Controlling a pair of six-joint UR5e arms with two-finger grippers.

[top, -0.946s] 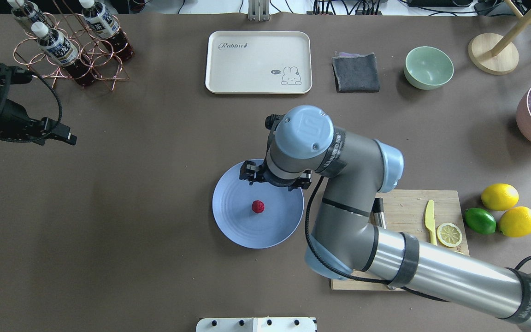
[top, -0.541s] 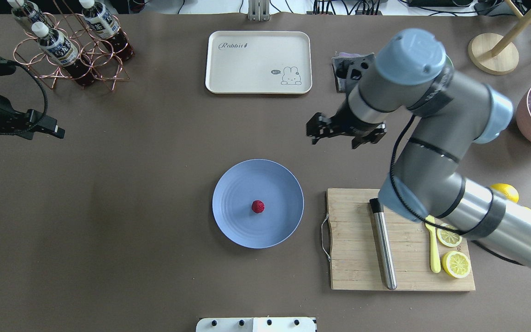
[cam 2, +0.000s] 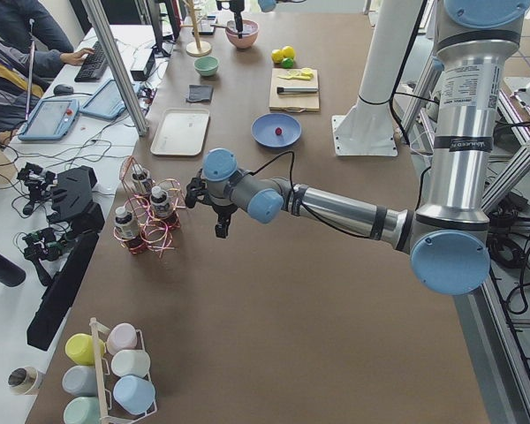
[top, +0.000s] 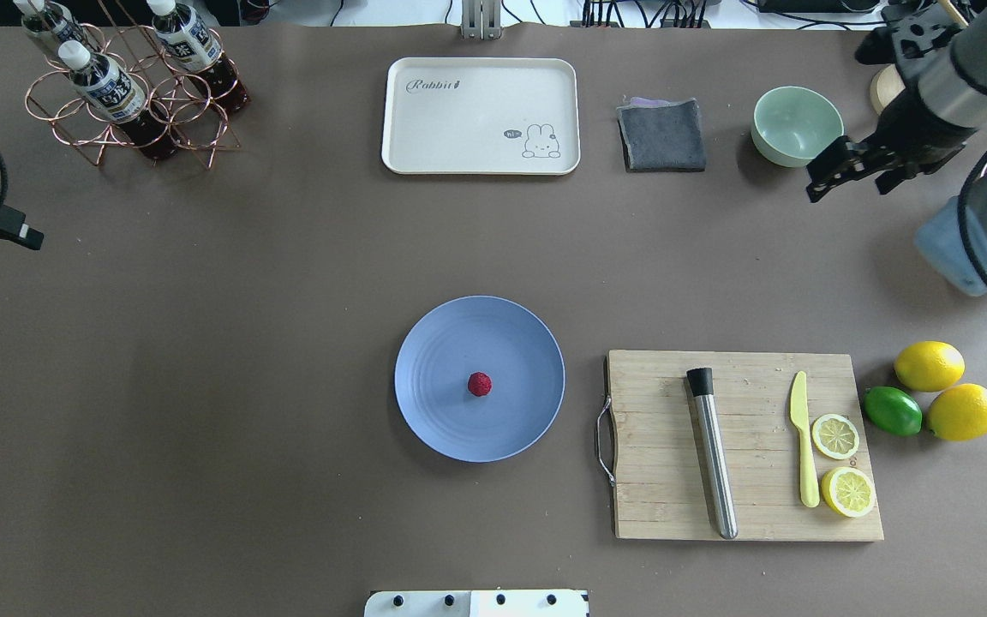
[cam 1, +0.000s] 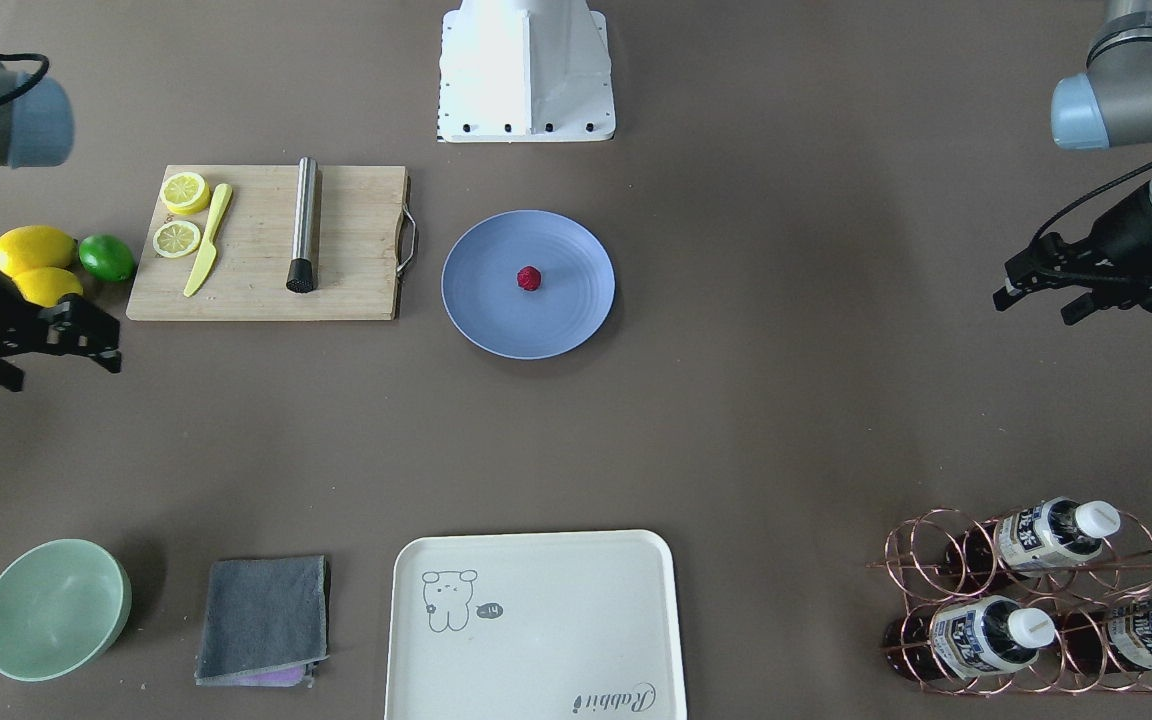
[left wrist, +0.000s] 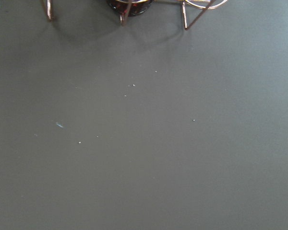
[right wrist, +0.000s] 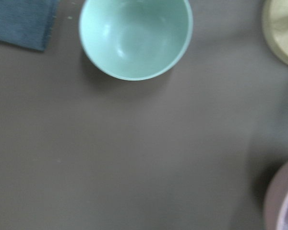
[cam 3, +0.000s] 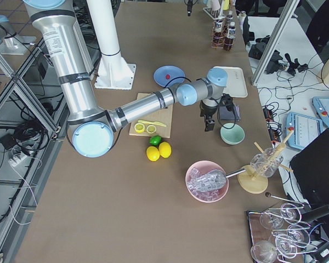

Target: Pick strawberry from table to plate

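Right arm was bent over the table's (top: pixel 245 343) right end, right gripper (top: pixel 846 190) above the surface near the green bowl (top: pixel 798 124), jaws wide, empty. Left gripper (cam 1: pixel 1032 308) near the bottle rack (top: pixel 129 94), spread, empty. Strawberry (top: pixel 480 384) sat mid-plate (top: pixel 433 416).

Matte blue plate (top: pixel 442 420), bumpy strawberry (top: pixel 480 384), wooden board (top: pixel 656 446), matte table (top: pixel 202 386)

Lit evenly from above, with soft shadows beside the round matte blue plate (top: pixel 433 360) and mint-green bowl (right wrist: pixel 134 38). Blurred in the right wrist view, sharp elsewhere.
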